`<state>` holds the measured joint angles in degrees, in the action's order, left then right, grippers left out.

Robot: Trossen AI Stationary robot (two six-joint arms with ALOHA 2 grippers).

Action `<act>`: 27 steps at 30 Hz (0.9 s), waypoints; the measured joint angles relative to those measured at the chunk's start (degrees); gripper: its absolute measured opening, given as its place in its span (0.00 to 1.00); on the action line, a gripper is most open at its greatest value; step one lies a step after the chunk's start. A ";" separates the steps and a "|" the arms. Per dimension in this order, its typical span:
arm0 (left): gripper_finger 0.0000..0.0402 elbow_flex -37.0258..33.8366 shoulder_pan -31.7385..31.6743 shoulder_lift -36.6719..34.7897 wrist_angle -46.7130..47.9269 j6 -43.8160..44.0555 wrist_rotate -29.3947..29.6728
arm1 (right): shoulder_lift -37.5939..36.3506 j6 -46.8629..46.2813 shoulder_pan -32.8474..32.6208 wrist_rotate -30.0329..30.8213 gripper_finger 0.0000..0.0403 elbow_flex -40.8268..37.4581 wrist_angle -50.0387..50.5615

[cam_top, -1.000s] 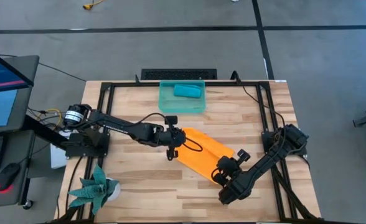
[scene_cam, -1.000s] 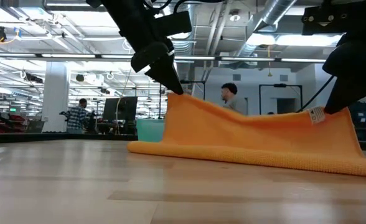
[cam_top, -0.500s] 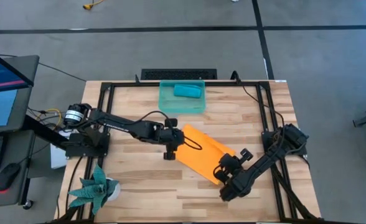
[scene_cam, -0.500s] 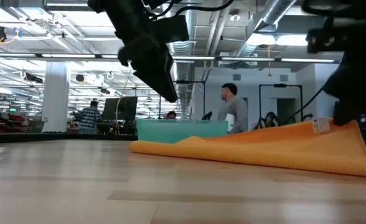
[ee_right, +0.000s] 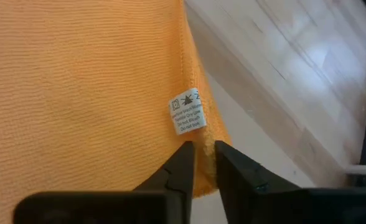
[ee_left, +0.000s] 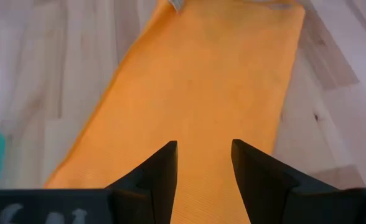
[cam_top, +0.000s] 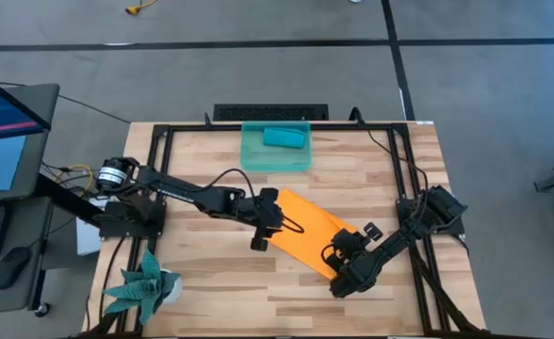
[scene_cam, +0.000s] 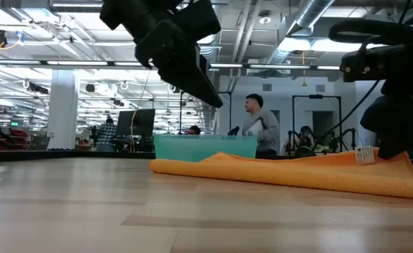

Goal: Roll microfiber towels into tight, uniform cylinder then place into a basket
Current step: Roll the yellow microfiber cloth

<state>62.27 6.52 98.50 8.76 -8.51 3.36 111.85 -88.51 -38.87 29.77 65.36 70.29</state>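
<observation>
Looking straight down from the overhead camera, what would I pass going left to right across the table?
Green spiky plant → left arm's jaws → orange towel → right arm's jaws. The teal basket, with a rolled blue towel inside, sits at the far edge above the left jaws, so its place overlaps.

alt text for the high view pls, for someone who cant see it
An orange towel lies flat and slanted on a wooden table, with the left end effector over one end and the right end effector at the other. Behind it, a teal basket holds a rolled teal towel; a green plant sits at a front corner.
</observation>
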 joint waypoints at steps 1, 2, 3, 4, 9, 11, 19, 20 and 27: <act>0.36 -0.81 0.00 0.00 -1.02 0.09 -0.13 | 0.00 0.01 0.00 -0.05 0.23 0.01 0.10; 0.36 -1.54 0.01 0.00 -1.78 0.14 -0.13 | 0.00 0.15 0.00 -0.14 0.25 0.01 0.27; 0.36 -2.27 0.04 0.00 -2.62 0.16 -0.15 | 0.00 0.49 0.00 -0.40 0.28 0.02 0.52; 0.36 -2.86 0.10 0.00 -3.44 0.22 -0.16 | 0.00 1.06 0.00 -1.09 0.30 0.18 1.19; 0.36 -4.72 0.20 0.00 -6.48 2.72 -0.22 | -0.02 -0.11 0.02 -4.48 0.38 4.15 12.54; 0.36 -5.66 0.20 0.00 -8.81 3.75 -0.28 | -0.11 -2.27 -0.20 -4.12 0.40 6.65 17.99; 0.36 -7.33 0.68 0.02 -12.74 6.29 -1.11 | -2.71 5.18 0.27 5.12 0.39 11.30 19.52; 0.36 -7.33 0.84 0.02 -13.13 6.40 -1.77 | -3.53 6.89 0.77 6.83 0.39 11.29 19.38; 0.35 -7.25 3.06 5.59 -26.87 9.23 -3.10 | -12.04 13.09 5.21 17.50 0.36 11.36 19.64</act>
<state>55.02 9.58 104.09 -18.11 0.72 0.25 99.81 -75.42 -33.67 47.26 76.71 89.92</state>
